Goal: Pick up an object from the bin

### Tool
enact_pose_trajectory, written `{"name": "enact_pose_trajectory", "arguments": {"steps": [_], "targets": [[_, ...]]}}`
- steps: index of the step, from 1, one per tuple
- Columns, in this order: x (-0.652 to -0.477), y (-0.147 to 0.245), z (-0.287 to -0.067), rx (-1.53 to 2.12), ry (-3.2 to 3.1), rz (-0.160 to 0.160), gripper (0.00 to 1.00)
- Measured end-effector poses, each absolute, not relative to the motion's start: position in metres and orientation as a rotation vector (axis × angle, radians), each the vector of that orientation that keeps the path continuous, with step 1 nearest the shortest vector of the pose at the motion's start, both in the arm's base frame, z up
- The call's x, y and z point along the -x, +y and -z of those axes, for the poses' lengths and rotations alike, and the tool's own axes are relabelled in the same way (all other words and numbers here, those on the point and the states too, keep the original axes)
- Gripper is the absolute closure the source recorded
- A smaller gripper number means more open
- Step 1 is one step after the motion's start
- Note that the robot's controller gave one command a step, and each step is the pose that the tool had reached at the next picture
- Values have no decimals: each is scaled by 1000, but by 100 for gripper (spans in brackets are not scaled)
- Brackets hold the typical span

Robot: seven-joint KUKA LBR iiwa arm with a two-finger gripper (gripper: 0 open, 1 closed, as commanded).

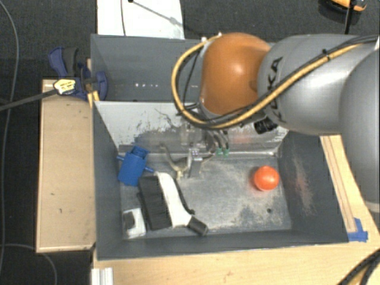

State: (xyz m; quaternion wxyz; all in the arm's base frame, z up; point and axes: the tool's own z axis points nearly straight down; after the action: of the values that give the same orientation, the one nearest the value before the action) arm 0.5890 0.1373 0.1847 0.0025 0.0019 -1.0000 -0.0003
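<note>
Jaws hang low at the back of the grey metal bin (309,177), close to its rear wall. Whether they are released or clenched cannot be told from this angle, and it cannot be told whether anything is between them. Above them sits the arm's (320,82) orange wrist cover (231,70), with a yellow-and-black cable (178,76) looping round it.

Nearest to the jaws is a brush (163,200) with black bristles and a white handle. It lies slantwise on the bin floor, its upper end just below and left of the jaws. A blue plastic piece (133,165) lies left of the jaws, by the bin's left wall and touching the top of the brush. A small white block (134,221) sits in the front left corner beside the bristles. An orange ball (266,178) rests alone on the right of the floor, well apart from the brush.
</note>
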Motion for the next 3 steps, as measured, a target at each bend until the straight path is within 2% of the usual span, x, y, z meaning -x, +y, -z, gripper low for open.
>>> {"name": "enact_pose_trajectory", "arguments": {"steps": [1,2,3], "targets": [[-591,137,-190,-1,-3145,3,0],[-595,204,-123,-62,-3144,4,0],[-585,199,-129,273,-3126,2,0]]}}
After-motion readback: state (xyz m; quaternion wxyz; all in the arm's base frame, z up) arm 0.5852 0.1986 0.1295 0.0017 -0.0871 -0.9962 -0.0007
